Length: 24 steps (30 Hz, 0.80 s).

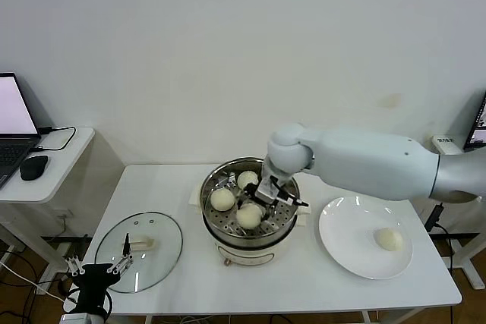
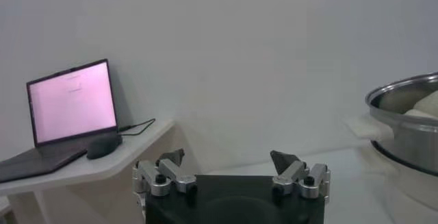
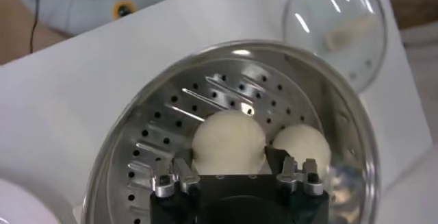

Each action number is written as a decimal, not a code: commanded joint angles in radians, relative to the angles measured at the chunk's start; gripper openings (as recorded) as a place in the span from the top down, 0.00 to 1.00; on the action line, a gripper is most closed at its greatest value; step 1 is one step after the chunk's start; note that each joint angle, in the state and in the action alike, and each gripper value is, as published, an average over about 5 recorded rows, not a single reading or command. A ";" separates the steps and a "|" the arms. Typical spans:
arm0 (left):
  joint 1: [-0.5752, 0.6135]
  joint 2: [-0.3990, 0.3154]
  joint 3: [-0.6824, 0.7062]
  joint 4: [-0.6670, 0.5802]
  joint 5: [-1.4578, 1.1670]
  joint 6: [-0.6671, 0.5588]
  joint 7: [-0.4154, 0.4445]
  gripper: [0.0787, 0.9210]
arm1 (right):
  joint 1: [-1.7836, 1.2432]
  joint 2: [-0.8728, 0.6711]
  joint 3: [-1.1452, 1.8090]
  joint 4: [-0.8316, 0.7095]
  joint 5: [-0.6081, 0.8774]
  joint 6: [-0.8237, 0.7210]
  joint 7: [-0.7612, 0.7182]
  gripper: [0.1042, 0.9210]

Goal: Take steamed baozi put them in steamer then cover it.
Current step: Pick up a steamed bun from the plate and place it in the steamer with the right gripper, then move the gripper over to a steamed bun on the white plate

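Note:
The steamer (image 1: 209,187) stands mid-table with three baozi on its perforated tray. My right gripper (image 1: 258,204) reaches down into it and is shut on one baozi (image 1: 247,218). In the right wrist view that baozi (image 3: 228,133) sits between the fingers (image 3: 183,170), low over the tray (image 3: 171,119), with another baozi (image 3: 302,146) beside it. A fourth baozi (image 1: 389,239) lies on the white plate (image 1: 349,240) to the right. The glass cover (image 1: 159,252) lies flat on the table to the left, also in the right wrist view (image 3: 335,13). My left gripper (image 1: 97,267) is open and empty at the table's front left edge.
A side desk at far left holds a laptop (image 1: 11,123) and a mouse (image 1: 33,166), also in the left wrist view (image 2: 72,102). That view shows the left gripper (image 2: 229,158) and the steamer's side (image 2: 404,119). A second screen edge (image 1: 478,130) stands far right.

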<state>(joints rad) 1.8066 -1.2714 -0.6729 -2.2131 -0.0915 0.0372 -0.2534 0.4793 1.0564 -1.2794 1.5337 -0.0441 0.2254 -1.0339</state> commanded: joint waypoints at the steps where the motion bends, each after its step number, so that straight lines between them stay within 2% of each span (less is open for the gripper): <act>1: 0.001 -0.001 0.000 -0.001 -0.001 -0.001 -0.001 0.12 | -0.010 0.023 -0.016 0.004 -0.064 0.086 0.005 0.31; 5: 0.003 -0.002 0.000 -0.002 -0.001 -0.002 -0.001 0.12 | -0.013 0.026 -0.016 -0.001 -0.070 0.099 0.016 0.29; 10: 0.003 0.000 0.000 -0.003 -0.001 -0.002 -0.001 0.12 | 0.001 0.018 -0.009 -0.003 -0.073 0.109 0.029 0.16; 14: -0.001 0.005 0.000 -0.004 -0.002 -0.002 0.000 0.12 | 0.042 -0.018 0.012 -0.002 -0.061 0.103 0.022 0.12; 18: -0.008 0.013 0.002 -0.001 -0.004 -0.001 0.000 0.12 | 0.098 -0.094 0.044 0.015 0.027 0.014 0.004 0.12; 24: -0.025 0.029 0.010 0.005 -0.007 0.002 0.001 0.12 | 0.152 -0.250 0.092 0.050 0.116 -0.218 -0.035 0.12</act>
<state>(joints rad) 1.7862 -1.2469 -0.6639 -2.2100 -0.0977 0.0382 -0.2527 0.5728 0.9427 -1.2273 1.5655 -0.0098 0.1898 -1.0427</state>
